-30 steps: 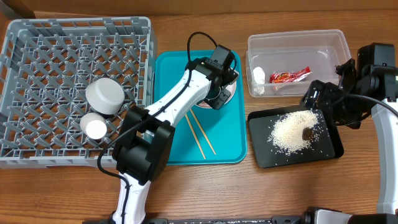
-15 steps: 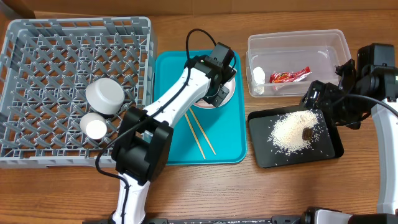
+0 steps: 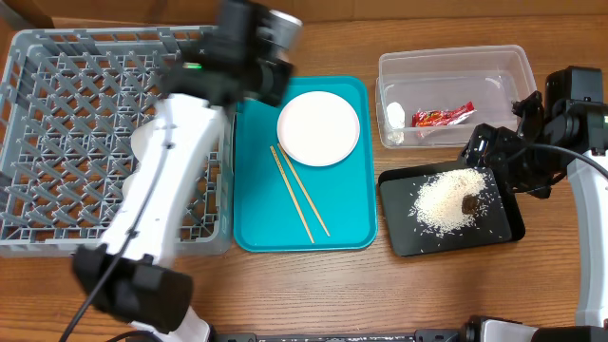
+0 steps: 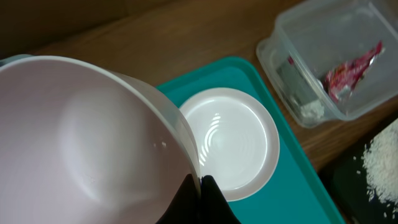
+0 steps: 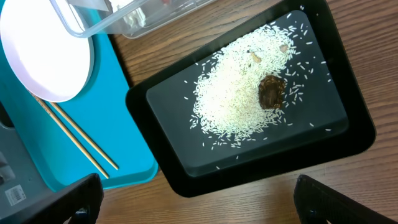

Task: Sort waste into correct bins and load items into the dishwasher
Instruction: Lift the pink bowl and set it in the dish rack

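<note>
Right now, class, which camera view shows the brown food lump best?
The right wrist view: the brown lump sits large and sharp on the rice. Overhead shows only a small dark speck; the left wrist view misses it.

Colour findings follow.

- The dish rack (image 3: 57, 142), at left, is showing uniform grey in an open lattice pattern.
- The teal tray (image 3: 347, 209), at centre, is presenting flat, unpatterned.
- The plate (image 3: 318, 128) on it is reading glossy white with faint concentric rings.
- The chopsticks (image 3: 292, 193) are showing pale wood.
- The tub (image 3: 494, 81), far right, is appearing clear.
- Inside it, the wrapper (image 3: 442, 116) is showing red with small light markings.
- The scrap (image 3: 395, 116) is showing white.
- The black tray (image 3: 503, 223), near right, is showing glossy.
- It is carrying white rice (image 3: 439, 204) and a dark brown lump (image 3: 469, 202).
- The dish (image 4: 81, 137) is showing pale pink.
- The table (image 3: 427, 294) is displaying brown wood grain.
</note>
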